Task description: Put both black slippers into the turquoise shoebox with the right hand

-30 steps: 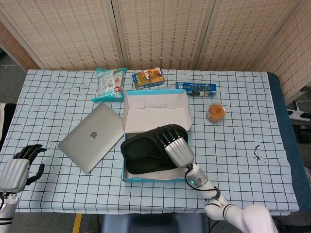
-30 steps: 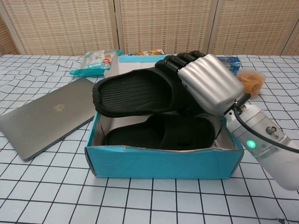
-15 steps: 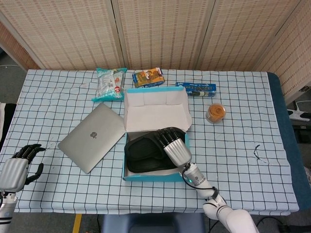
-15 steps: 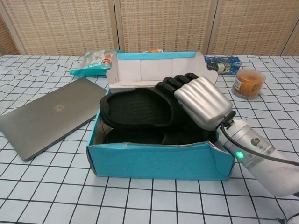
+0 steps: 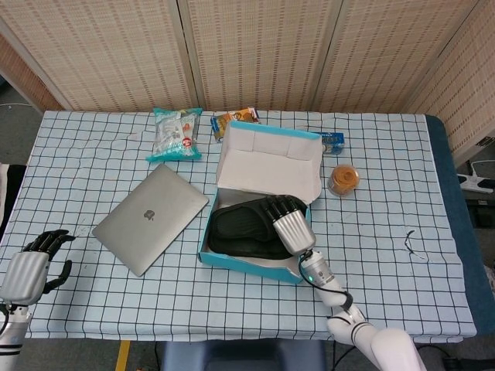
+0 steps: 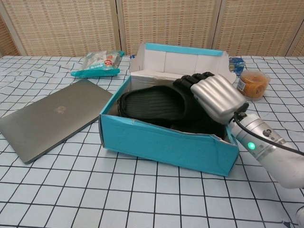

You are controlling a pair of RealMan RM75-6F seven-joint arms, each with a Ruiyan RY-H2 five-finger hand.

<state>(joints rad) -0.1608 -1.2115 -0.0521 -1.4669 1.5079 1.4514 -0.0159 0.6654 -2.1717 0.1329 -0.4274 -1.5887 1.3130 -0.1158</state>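
lowered since a second ago: upper black slipper (image 6: 152, 102) now down inside turquoise shoebox (image 6: 166, 145), stacked on lower black slipper (image 6: 197, 127), of which only a sliver shows at the near right. box itself skewed on the checked tablecloth (image 5: 387, 232) and shifted right, near left corner swung closer to the silver laptop (image 5: 151, 218), raised lid (image 5: 271, 162) now hiding most of the blue packet behind. right hand (image 6: 216, 97) inside the box, fingers curled over the slipper's strap end, apparently clamped on it; release not seen. left hand (image 5: 27, 270) at the near left table edge, fingers loosely bent, holding nothing. snack bag (image 5: 175, 133) and tub of biscuits (image 5: 343, 179) well apart from the box. risk: fingers possibly hooked under the strap, so lifting out without opening fully likely to drag the slipper back up or shove the box further; near right wall already bowed and torn-looking beside the wrist.
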